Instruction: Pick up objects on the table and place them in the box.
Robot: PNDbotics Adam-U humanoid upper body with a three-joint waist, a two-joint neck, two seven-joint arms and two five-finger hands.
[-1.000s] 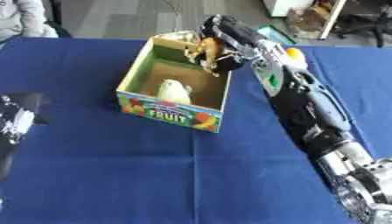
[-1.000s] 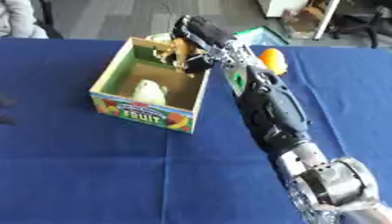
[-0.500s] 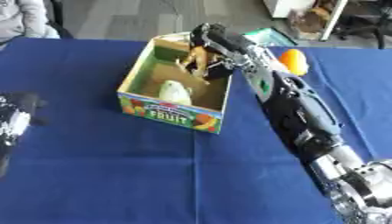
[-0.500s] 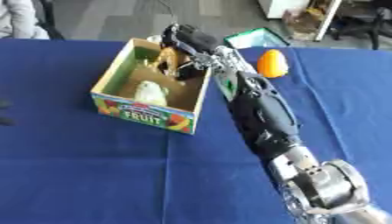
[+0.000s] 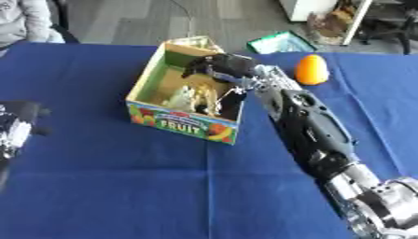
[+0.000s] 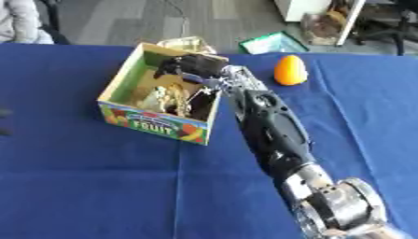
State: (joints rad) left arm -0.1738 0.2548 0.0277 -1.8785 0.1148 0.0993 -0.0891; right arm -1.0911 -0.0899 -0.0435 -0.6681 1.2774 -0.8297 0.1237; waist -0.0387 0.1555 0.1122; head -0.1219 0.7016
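Note:
A cardboard box (image 5: 184, 123) printed with FRUIT stands on the blue table (image 5: 122, 186), left of centre. My right arm reaches in from the lower right, and my right hand (image 5: 219, 65) hovers over the inside of the box with its fingers relaxed and nothing held. Below it, inside the box, lie a pale rounded item (image 5: 179, 97) and a yellowish-brown item (image 5: 206, 99). An orange fruit (image 6: 289, 70) stands on the cloth to the right of the box. My left hand (image 5: 16, 126) hangs open at the left edge, far from the box.
A green flat item (image 6: 274, 43) lies at the table's far edge behind the orange fruit. A person in grey sits at the far left corner. Beyond the table is grey floor with furniture at the upper right.
The yellowish-brown item that my right hand held over the box now lies inside it, apart from the hand. The hand has moved further left over the box. The camera has shifted slightly.

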